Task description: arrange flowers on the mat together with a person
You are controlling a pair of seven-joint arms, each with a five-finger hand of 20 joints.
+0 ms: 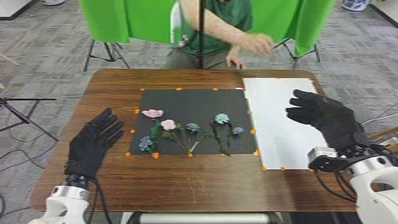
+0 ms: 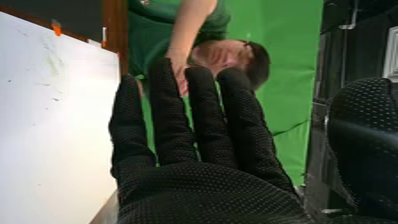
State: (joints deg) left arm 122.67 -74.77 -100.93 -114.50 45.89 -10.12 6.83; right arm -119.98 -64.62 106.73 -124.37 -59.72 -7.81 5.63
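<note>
Head view: even, moderate light; my right fingers (image 1: 311,101) dark against the bright white sheet (image 1: 275,132). Right wrist view: my thumb (image 2: 375,132) is dark; green cloth (image 2: 289,90) bright. Light source undetermined.

I'd call this a robotics lab, or some workroom set up like one. Two white robot arms (image 1: 66,204) with black cables (image 1: 102,197) come in over a wooden table (image 1: 195,187) dotted with bits of orange tape (image 1: 155,155). Behind it, bright green cloth (image 1: 107,20) hangs above black stands (image 1: 90,54), all on grey carpet (image 1: 55,70) like an office's.
</note>
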